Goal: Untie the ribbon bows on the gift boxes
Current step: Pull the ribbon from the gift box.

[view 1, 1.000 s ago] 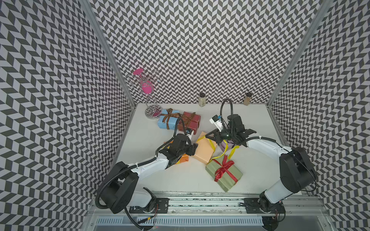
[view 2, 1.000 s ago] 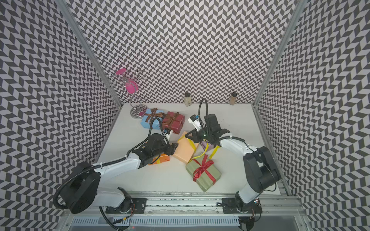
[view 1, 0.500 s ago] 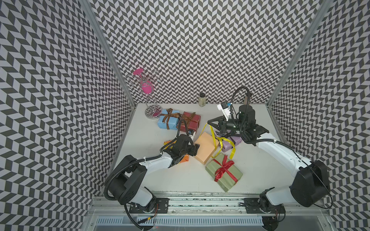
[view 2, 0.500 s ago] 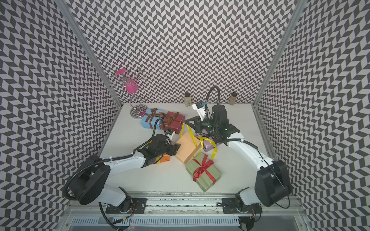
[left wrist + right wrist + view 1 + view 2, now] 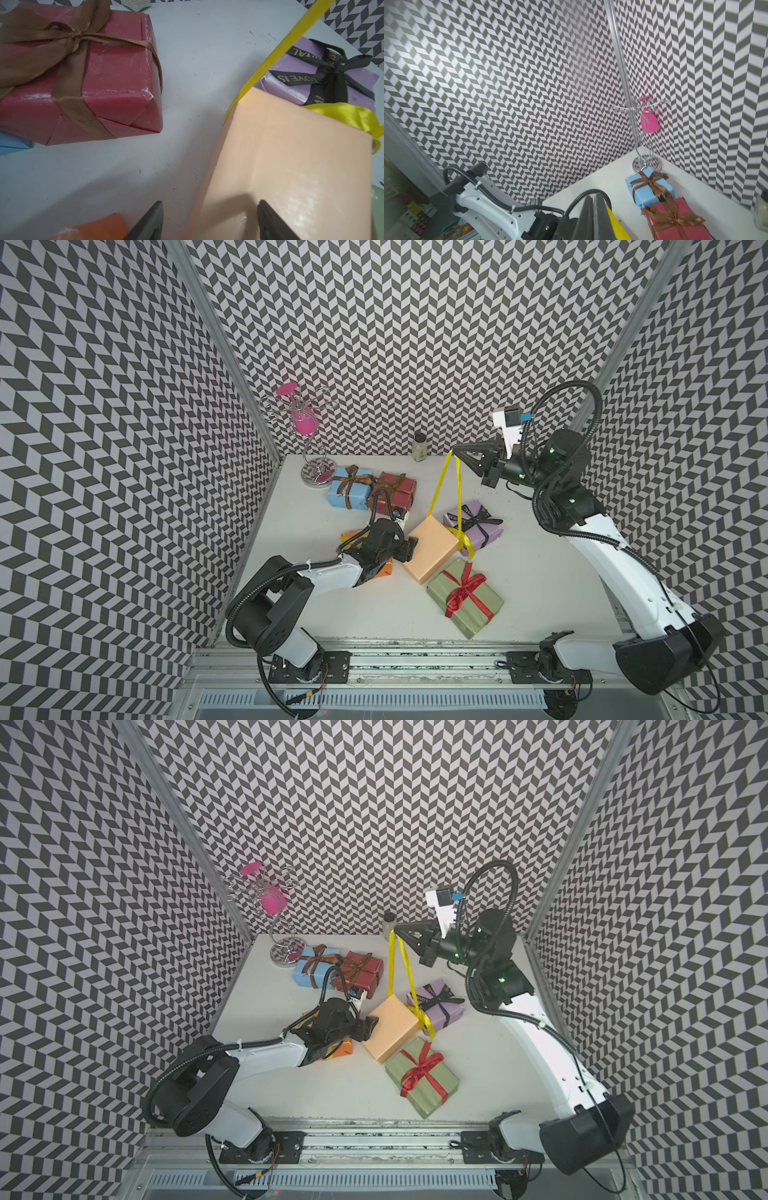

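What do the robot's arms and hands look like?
The left arm and right arm are smooth white with chunky black joints and ribbed black cables. The left hand and right hand are black, with two pointy fingers each.

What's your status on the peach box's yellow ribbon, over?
Right claw shut on yellow ribbon, taut, high above table. Left claw open, astride peach box edge. Lilac box close beside ribbon's loose loops.
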Robot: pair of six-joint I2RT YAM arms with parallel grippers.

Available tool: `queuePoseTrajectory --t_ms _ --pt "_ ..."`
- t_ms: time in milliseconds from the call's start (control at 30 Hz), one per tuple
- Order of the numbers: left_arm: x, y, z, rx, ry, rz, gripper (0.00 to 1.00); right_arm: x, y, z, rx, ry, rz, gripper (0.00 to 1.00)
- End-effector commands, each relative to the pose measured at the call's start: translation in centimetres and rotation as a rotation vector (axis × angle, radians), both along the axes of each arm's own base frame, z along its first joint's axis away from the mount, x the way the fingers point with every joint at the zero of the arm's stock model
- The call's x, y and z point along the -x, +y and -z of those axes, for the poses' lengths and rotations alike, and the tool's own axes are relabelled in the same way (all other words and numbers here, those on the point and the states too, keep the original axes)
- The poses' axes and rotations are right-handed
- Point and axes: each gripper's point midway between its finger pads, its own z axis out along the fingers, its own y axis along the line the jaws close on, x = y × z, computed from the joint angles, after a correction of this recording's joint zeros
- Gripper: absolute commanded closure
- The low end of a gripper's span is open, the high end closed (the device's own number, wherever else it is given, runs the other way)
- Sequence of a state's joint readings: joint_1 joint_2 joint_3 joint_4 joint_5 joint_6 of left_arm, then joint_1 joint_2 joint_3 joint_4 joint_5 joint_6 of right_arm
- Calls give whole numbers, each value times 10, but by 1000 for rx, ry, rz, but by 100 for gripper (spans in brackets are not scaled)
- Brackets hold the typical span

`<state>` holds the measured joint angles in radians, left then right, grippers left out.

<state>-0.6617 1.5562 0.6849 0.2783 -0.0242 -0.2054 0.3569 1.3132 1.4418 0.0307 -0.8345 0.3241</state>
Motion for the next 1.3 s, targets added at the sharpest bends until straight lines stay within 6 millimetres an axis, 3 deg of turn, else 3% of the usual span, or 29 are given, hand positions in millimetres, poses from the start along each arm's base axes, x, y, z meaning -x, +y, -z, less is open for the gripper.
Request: queuePoseTrajectory --t_ms 0,233,567,667,800,933,1067,1267 --pt "12 11 38 -62 118 -27 29 26 -12 -60 -76 -158 5 100" --pt "12 13 45 -76 126 -33 29 55 -27 -121 -127 -313 31 100" --pt "14 15 50 -83 133 -35 29 73 -60 -178 -145 -468 158 100" --pt "14 15 50 -82 132 -35 29 67 -75 -192 -135 -505 246 100" --pt "14 15 47 -81 125 -34 29 57 -103 -213 -108 -552 417 100" --pt "13 15 41 -79 115 -33 29 45 -150 -231 -74 -597 754 100" --pt "13 15 34 -73 102 -30 29 36 -193 -231 -24 -598 1038 100" --pt "10 14 24 -71 84 -30 29 57 -217 -244 -32 -645 1182 100"
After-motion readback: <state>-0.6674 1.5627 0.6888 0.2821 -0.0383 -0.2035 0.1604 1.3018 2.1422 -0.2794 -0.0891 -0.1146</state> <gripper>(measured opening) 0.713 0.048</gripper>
